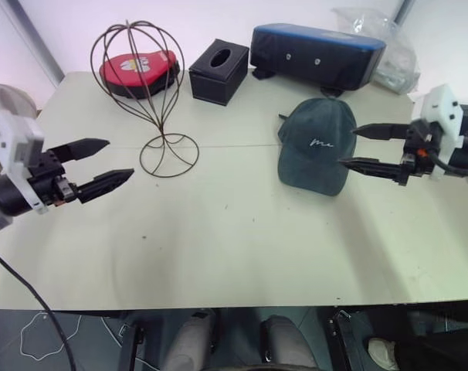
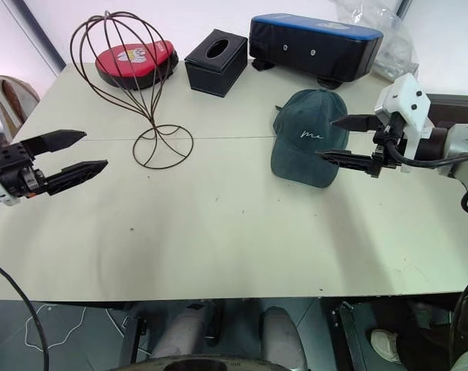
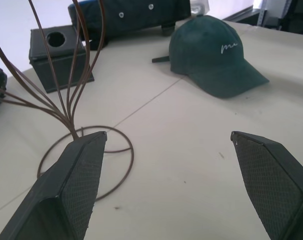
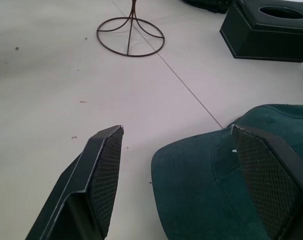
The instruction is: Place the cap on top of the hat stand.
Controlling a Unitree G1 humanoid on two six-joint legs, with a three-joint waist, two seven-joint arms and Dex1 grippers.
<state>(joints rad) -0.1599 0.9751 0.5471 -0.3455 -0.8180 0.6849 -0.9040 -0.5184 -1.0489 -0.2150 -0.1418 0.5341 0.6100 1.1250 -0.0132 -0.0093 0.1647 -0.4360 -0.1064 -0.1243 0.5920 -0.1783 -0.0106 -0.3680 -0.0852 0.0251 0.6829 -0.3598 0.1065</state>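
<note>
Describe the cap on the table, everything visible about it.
The cap is a dark grey-green baseball cap of denim-like cloth, with a curved brim, small white cursive embroidery on the front and a strap end poking out at the back. It lies crown up on the pale table, brim toward the robot, to the right of the hat stand. The open right gripper is at its right edge, one finger over the brim; contact is unclear.

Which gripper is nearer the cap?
Right. The right gripper is open at the cap, its fingers above the cap's side; the left gripper hovers across the table, beyond the stand.
</note>
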